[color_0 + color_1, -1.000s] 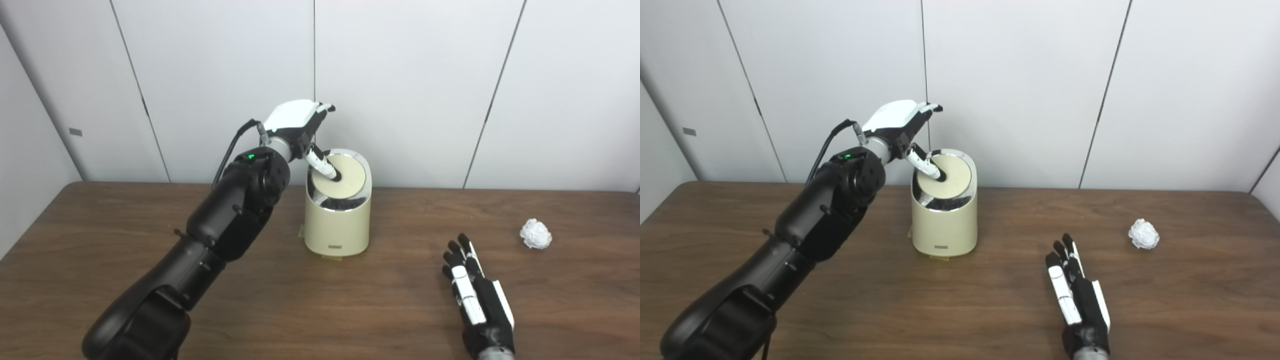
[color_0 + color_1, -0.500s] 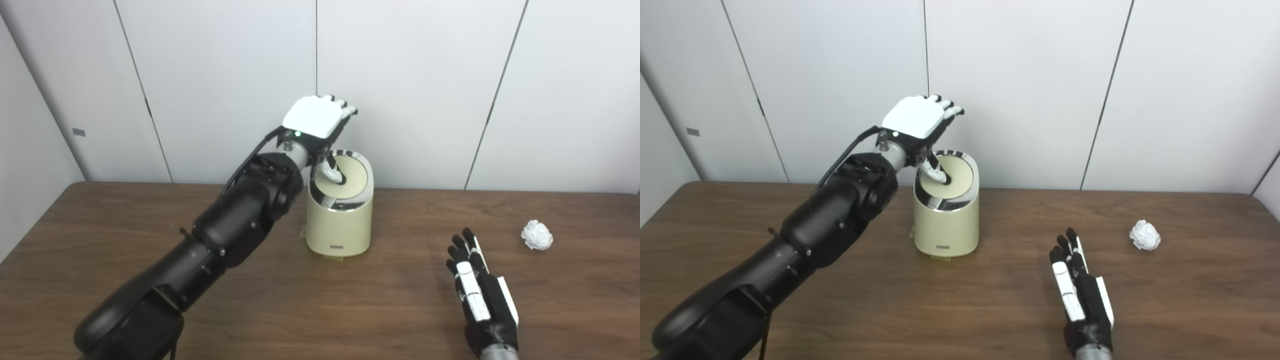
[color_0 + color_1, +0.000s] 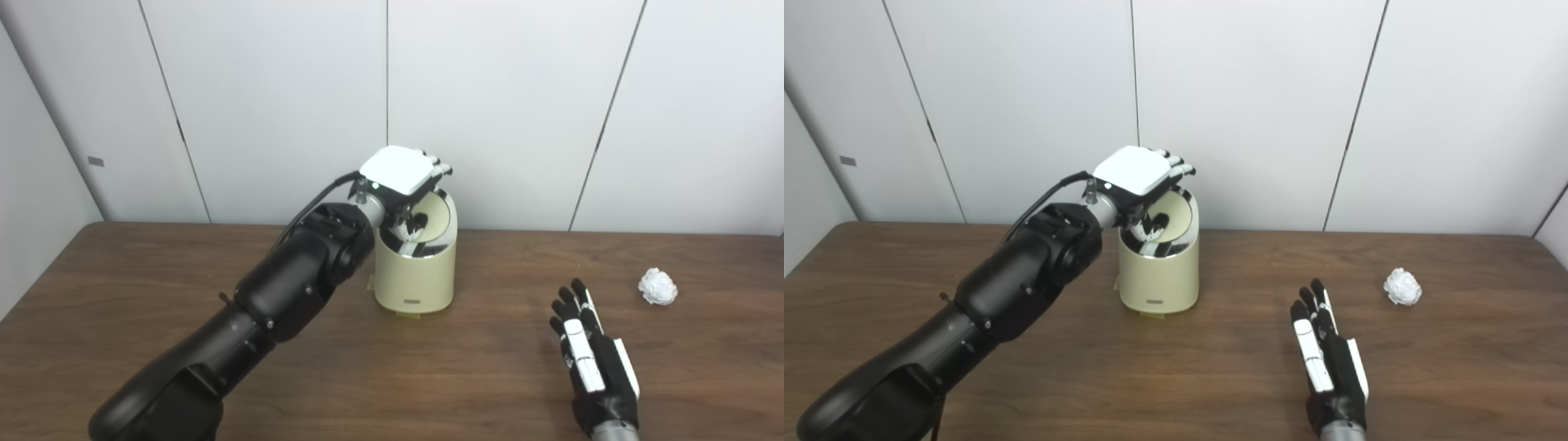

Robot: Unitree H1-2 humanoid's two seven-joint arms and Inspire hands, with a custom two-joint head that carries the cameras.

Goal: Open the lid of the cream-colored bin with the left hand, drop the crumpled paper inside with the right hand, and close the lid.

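Left hand (image 3: 401, 174) sits atop the cream-colored cylindrical bin (image 3: 415, 275), thumb pressing its tilted round lid (image 3: 436, 215), fingers spread. Right hand (image 3: 591, 355) hovers open and released, right of the bin, near the crumpled white paper ball (image 3: 657, 286).

Left robot hand (image 3: 401, 174) raised palm-down, right robot hand (image 3: 591, 361) flat, fingers spread

I am finding no text that I can read. The cream-colored bin (image 3: 415, 275) is showing a small dark label (image 3: 411, 301) low on its front, but its marks are too small to make out, and a small grey plate (image 3: 95, 162) on the wall is looking blank.
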